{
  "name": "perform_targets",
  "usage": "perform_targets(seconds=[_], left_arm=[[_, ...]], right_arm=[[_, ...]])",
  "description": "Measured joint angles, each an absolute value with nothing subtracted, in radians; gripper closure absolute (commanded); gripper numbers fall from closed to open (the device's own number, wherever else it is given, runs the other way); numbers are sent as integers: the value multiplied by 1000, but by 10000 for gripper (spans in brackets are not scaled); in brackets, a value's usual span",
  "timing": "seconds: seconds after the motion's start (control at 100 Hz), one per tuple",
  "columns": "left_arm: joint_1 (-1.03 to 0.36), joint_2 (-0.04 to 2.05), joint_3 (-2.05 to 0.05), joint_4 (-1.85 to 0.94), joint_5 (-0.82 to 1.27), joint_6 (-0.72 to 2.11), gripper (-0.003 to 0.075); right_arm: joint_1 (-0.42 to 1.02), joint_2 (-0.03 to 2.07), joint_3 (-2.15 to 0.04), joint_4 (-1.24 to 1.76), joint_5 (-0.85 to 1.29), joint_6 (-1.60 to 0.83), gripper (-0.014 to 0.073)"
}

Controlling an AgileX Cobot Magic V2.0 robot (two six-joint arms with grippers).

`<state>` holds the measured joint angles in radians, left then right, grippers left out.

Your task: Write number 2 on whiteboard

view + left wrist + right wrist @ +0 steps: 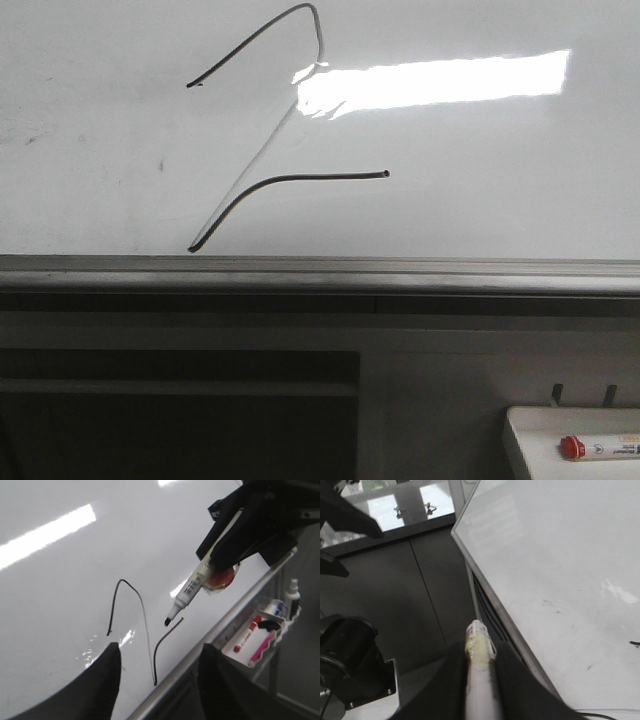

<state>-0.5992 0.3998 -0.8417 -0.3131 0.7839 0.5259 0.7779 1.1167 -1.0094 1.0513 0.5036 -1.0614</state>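
Gripping the marker [189, 591], the right pincer [479, 680] holds its tip off the whiteboard [480, 200]; number 2 [262, 150] appears complete; left pincer [157, 667] open.

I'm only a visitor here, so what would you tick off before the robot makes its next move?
1. Marker held in the right gripper: ok, clamped between its fingers.
2. Number 2 complete on the whiteboard: ok; hook, diagonal and base stroke all show, though the diagonal is faint.
3. Marker tip clear of the board: ok; it is held well away from the base stroke.
4. Left gripper open and empty: ok.
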Motion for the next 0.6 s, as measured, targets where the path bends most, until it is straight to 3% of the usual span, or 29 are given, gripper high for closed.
perform_targets(seconds=[0.27,0.45,0.6], left_arm=[[-599,631,-967,-420,1042,644,430],[-599,713,-970,-459,1092,670,433],[-599,754,-970,-462,1092,674,488]], right_arm=[[908,1232,-1035,1024,486,-1063,654],[973,1235,-1043,1022,456,-1086,654],[1003,1235,-1043,1022,456,-1090,654]])
